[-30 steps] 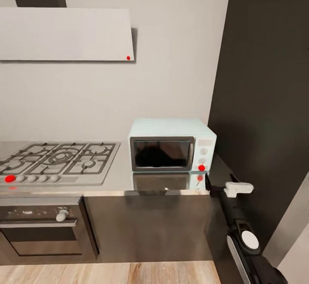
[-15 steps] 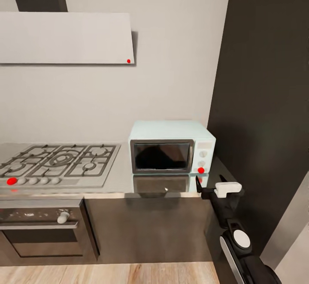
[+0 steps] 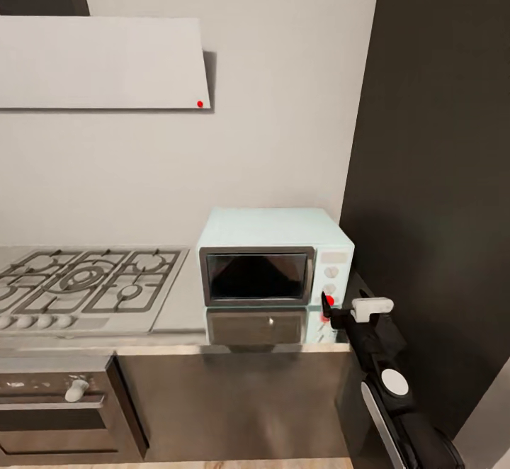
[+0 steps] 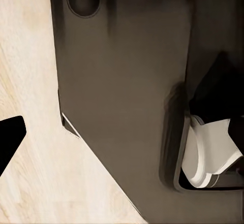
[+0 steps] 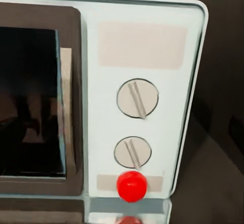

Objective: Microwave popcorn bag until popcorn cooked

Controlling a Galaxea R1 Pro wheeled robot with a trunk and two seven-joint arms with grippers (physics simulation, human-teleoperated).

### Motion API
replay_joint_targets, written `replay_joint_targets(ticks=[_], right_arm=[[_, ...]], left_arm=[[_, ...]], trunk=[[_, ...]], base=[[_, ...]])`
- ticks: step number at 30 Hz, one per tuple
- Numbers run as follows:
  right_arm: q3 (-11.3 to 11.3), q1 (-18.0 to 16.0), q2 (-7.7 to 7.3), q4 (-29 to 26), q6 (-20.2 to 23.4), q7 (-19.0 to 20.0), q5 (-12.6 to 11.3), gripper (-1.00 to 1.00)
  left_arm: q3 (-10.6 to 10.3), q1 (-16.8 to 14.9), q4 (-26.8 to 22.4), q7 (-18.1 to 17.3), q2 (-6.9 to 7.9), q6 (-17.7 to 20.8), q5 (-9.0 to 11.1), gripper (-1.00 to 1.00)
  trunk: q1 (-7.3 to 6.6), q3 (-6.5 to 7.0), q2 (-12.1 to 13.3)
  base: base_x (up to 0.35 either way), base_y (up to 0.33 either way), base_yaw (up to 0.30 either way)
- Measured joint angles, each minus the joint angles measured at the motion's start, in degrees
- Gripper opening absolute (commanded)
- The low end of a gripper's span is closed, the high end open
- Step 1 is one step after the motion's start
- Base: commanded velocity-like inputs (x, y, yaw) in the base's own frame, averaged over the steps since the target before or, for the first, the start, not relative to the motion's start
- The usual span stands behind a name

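Observation:
The pale blue microwave (image 3: 273, 253) stands on the grey steel countertop (image 3: 177, 317), its dark glass door shut. My right gripper (image 3: 326, 304) reaches up from the lower right, and its dark tip sits right at the red button on the control panel. The right wrist view looks closely at that panel: two round knobs (image 5: 137, 98) one above the other and the red button (image 5: 131, 185) below them. Whether the fingers are open or shut cannot be told. The popcorn bag and popcorn are out of view. A black wedge (image 4: 9, 140) in the left wrist view may be a left fingertip.
A steel gas hob (image 3: 85, 288) with grey grates lies left of the microwave, with a dark oven (image 3: 57, 405) under it. A pale hood (image 3: 99, 61) hangs above. A tall dark cabinet (image 3: 439, 171) stands close on the right. The left wrist view faces wood floor (image 4: 30, 82) and the robot's dark base (image 4: 127, 82).
The head camera has shifted, so the whole scene sits lower and further left. My right gripper has moved up and in, from below the microwave's front to its red button.

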Motion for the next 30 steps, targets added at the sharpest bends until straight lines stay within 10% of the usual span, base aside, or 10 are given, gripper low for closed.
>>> replay_joint_targets(ticks=[30], right_arm=[[0.0,-1.64,0.02,1.61,4.18,0.05,0.0,1.0]], left_arm=[[-0.03,0.01,0.02,-0.11,-0.17,-0.76,0.0,1.0]], trunk=[[-1.76,1.44,3.23]], base=[[0.055,0.029,0.0]])
